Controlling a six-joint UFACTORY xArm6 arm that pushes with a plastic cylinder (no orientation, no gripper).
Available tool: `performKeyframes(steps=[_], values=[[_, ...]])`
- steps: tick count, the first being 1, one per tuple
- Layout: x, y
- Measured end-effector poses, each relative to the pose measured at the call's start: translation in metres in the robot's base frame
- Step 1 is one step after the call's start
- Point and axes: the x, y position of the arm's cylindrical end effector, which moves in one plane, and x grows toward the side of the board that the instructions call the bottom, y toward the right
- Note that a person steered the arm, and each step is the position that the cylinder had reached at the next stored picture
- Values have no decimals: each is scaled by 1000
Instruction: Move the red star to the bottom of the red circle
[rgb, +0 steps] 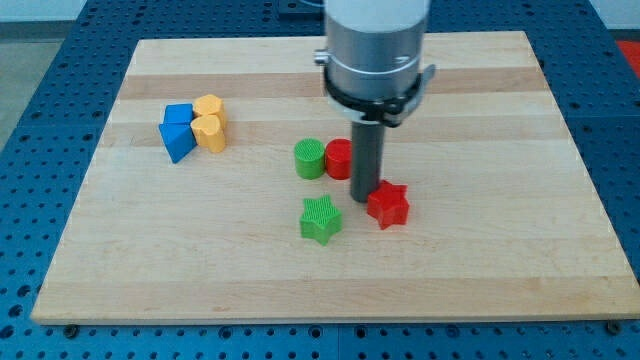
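Note:
The red star (388, 205) lies on the wooden board (330, 270), right of centre. The red circle (339, 158) stands up and to the left of it, partly hidden by my rod. My tip (363, 197) rests on the board just left of the red star, touching or nearly touching its left side, and just below and right of the red circle.
A green circle (311, 159) touches the red circle's left side. A green star (320, 219) lies below them. At the view's upper left a cluster holds a blue cube (179, 116), a blue triangle (178, 142) and two yellow blocks (210, 127).

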Motion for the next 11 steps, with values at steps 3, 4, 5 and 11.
performKeyframes(steps=[3, 4, 5, 11], values=[[-9, 111], [2, 140], [29, 141], [29, 68]])
